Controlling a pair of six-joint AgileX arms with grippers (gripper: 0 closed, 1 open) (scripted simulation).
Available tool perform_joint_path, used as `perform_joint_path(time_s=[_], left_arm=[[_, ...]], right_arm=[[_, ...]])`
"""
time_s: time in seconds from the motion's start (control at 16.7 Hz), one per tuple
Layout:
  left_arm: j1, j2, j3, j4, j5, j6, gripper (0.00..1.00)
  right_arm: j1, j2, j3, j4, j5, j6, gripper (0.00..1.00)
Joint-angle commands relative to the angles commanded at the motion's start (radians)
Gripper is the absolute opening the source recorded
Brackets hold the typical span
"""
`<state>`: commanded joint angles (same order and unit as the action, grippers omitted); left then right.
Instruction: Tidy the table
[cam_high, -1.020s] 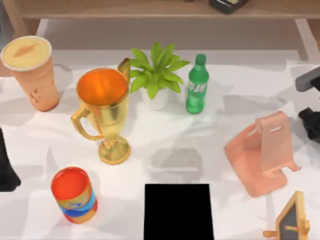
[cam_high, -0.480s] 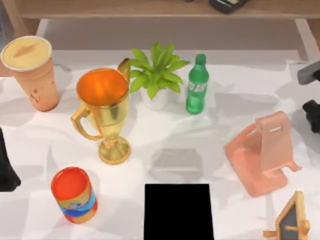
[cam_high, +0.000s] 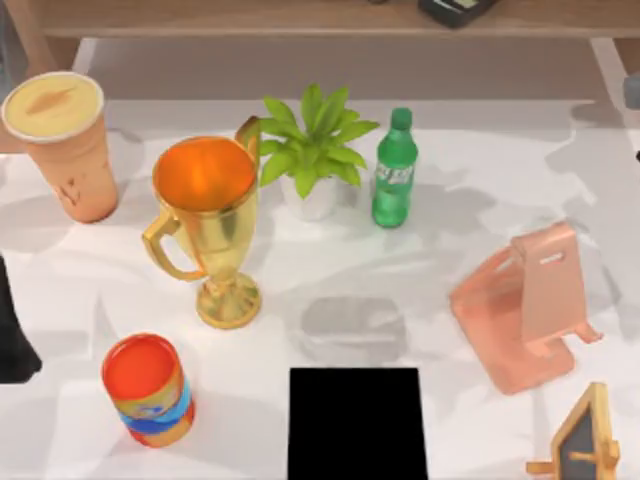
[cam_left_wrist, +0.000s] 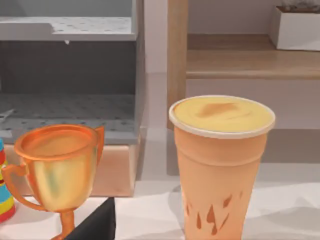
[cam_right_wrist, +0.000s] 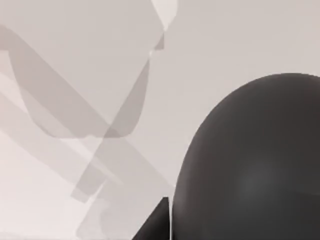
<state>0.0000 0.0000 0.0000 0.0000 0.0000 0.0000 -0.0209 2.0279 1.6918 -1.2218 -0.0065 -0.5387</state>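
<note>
The white surface (cam_high: 440, 300) fills most of the top view, running from the wooden shelf board (cam_high: 300, 18) at the far edge to the near edge.

At the far left stands a tall orange cup (cam_high: 62, 145) filled with a yellowish drink. Right of it a gold trophy cup (cam_high: 210, 225) stands upright, with a small potted plant (cam_high: 312, 150) just beyond it and a green soda bottle (cam_high: 395, 170) just beside the plant on its right. A red and blue can (cam_high: 150, 390) stands near the left, close to the near edge. A flat black rectangle (cam_high: 357, 423) lies at the near middle. A pink phone stand (cam_high: 525, 305) sits on the right, and a small wooden-framed chalkboard easel (cam_high: 585, 440) stands at the near right corner.

A dark part of the left arm (cam_high: 12, 335) juts in at the left edge; whether its end effector is open or closed, I cannot tell. In the left wrist view the orange cup (cam_left_wrist: 220, 165) looms close, the trophy (cam_left_wrist: 57, 170) beside it.

The right wrist view shows pale surface (cam_right_wrist: 100, 100) with grey shadows and a rounded dark object against the finger of the right arm; its end effector's state I cannot tell either.
</note>
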Motion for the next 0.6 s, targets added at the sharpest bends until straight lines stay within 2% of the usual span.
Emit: perform_joint_path(time_s=[0.36, 0.6], left_arm=[[0.000, 0.000, 0.000, 0.000, 0.000, 0.000, 1.00], [0.000, 0.000, 0.000, 0.000, 0.000, 0.000, 1.00]], right_arm=[[0.007, -0.002, 0.003, 0.000, 0.001, -0.004, 0.00], [0.080, -0.056, 0.038, 0.001, 0.017, -0.091, 0.00]])
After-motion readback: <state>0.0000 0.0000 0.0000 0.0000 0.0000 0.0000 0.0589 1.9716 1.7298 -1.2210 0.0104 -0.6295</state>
